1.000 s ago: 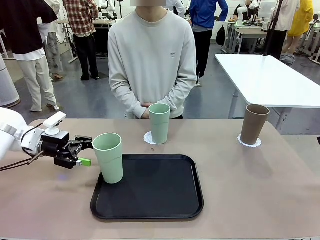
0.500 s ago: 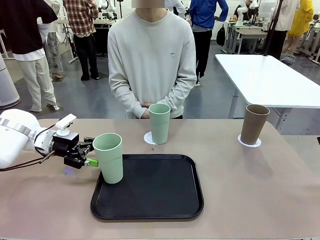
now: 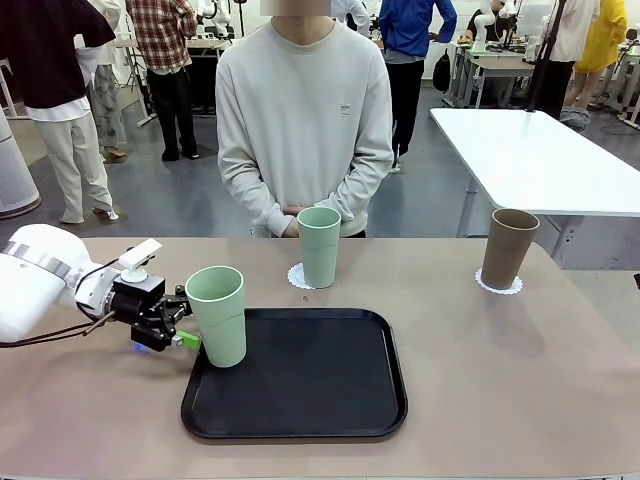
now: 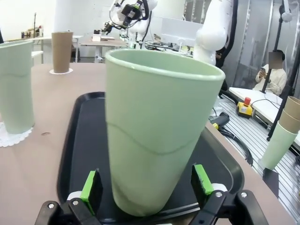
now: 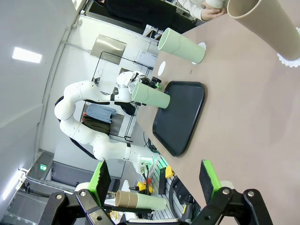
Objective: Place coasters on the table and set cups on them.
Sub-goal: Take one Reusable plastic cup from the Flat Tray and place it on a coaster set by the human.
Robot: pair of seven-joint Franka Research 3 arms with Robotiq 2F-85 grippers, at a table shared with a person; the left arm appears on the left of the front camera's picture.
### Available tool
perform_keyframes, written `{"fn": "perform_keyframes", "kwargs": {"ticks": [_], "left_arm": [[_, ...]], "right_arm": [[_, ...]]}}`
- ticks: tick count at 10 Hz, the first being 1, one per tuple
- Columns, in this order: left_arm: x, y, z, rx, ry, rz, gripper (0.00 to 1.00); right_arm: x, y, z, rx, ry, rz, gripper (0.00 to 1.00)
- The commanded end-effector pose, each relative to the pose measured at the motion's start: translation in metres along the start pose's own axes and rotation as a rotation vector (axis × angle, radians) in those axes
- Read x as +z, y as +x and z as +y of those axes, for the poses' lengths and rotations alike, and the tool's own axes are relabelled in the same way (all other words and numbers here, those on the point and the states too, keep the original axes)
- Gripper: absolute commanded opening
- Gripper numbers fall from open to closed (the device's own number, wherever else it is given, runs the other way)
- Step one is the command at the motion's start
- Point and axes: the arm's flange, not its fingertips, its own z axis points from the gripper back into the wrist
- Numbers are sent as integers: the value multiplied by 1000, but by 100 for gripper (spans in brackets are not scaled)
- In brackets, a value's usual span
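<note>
Left wrist view shows the left gripper (image 4: 147, 187) wide apart around the green cup (image 4: 159, 131) on the tray (image 4: 79, 154); the right gripper (image 5: 154, 180) gapes too

— Left side? 
— Left gripper (image 3: 178, 322) low over the table (image 3: 520, 400), jaws spread, right up against a mint cup (image 3: 217, 315) standing on the far left corner of the black tray (image 3: 320, 400). Contact with the cup hard to judge.

— Farther back? 
— Second mint cup (image 3: 319, 246) upright on a lacy coaster (image 3: 296, 277), just past the tray. Person's hands (image 3: 293, 219) clasped behind it.

— Right end? 
— Brown cup (image 3: 509, 247) upright on another coaster (image 3: 498, 287), well apart from the tray.
</note>
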Motion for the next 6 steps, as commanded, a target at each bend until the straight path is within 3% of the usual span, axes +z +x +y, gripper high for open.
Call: {"fn": "perform_keyframes", "kwargs": {"ticks": [1, 6], "left_arm": [[-12, -1, -5, -11, -58, 21, 100], [-32, 4, 5, -34, -51, 51, 100]], "right_arm": [[0, 0, 0, 5, 10, -2, 100], [0, 0, 0, 5, 10, -2, 100]]}}
